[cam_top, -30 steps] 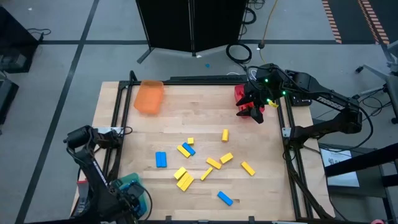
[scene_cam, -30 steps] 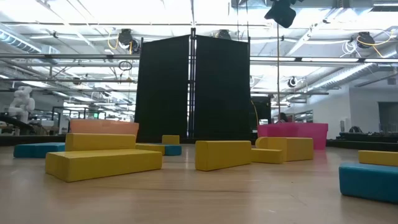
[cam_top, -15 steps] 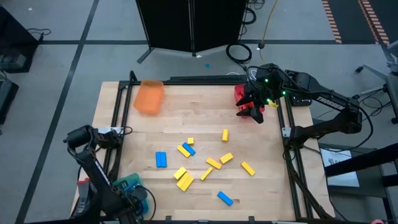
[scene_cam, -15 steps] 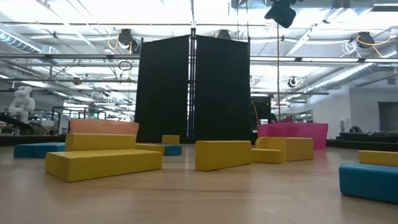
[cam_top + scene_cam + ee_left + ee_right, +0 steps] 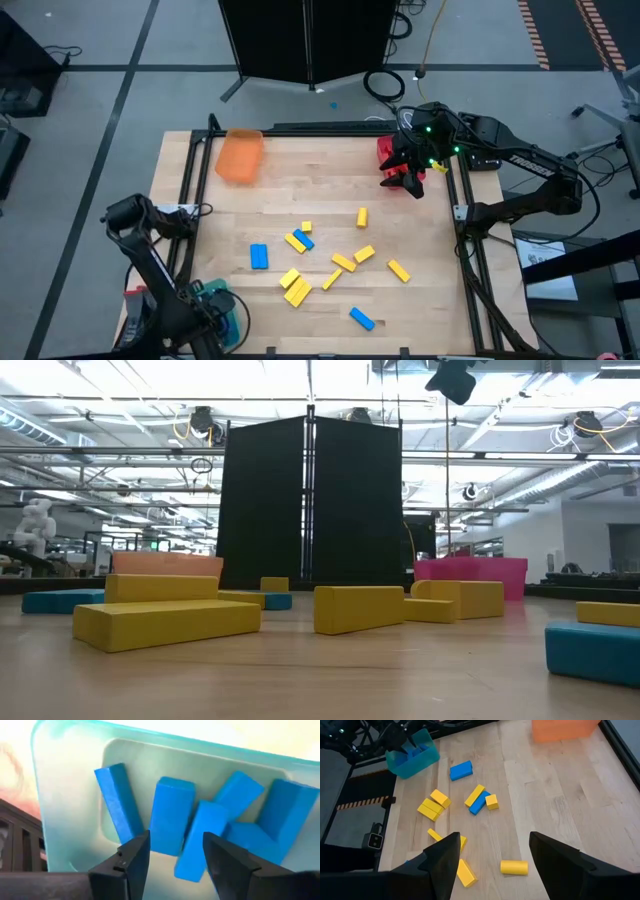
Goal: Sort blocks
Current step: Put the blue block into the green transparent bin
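Both grippers' jaws are spread and empty: the left gripper hangs over the teal plastic tray collecting small blue rectangular blocks, the right gripper waits beside the red tray, and yellow and blue blocks lie mid-table.

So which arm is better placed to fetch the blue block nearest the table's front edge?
Probably the left. Its open gripper hovers over the green tray of blue blocks at the front-left corner, nearer that blue block. The right gripper hangs open by the red tray at the back.
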You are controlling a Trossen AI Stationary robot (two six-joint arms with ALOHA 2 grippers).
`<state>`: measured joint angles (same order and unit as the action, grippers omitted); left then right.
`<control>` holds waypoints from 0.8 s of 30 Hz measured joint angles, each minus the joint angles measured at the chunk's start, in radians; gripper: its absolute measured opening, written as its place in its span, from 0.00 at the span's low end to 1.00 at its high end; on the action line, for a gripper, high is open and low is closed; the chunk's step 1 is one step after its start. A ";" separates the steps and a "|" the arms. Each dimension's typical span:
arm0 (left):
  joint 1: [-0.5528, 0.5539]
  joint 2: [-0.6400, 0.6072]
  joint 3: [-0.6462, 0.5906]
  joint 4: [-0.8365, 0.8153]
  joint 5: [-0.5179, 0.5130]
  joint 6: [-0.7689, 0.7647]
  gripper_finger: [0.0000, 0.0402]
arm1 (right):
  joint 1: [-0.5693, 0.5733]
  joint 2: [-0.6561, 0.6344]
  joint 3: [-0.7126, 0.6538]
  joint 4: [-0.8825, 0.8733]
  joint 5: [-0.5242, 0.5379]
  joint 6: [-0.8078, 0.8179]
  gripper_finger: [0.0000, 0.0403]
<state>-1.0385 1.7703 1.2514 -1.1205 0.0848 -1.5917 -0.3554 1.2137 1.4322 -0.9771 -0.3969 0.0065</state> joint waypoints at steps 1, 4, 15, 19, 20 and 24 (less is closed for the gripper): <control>0.003 -0.006 0.000 0.004 0.000 -0.001 0.47 | 0.000 0.000 0.000 0.000 0.000 0.000 0.58; 0.027 -0.042 0.000 0.003 -0.002 -0.039 0.47 | 0.000 0.000 0.000 0.000 0.000 0.000 0.58; 0.204 -0.336 0.001 -0.218 -0.410 -0.568 0.47 | 0.000 0.000 0.000 0.000 0.002 -0.016 0.58; 0.318 -0.396 0.002 -0.284 -0.515 -0.567 0.48 | 0.000 0.000 0.000 0.000 0.002 -0.016 0.58; 0.354 -0.399 0.002 -0.283 -0.514 -0.545 0.48 | 0.000 0.000 0.000 0.000 0.002 -0.016 0.58; 0.496 -0.384 0.002 -0.225 -0.460 -0.356 0.48 | 0.000 0.000 0.000 0.000 0.002 -0.017 0.58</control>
<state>-0.5430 1.3864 1.2530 -1.3451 -0.3747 -1.9477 -0.3556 1.2137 1.4322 -0.9770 -0.3946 -0.0105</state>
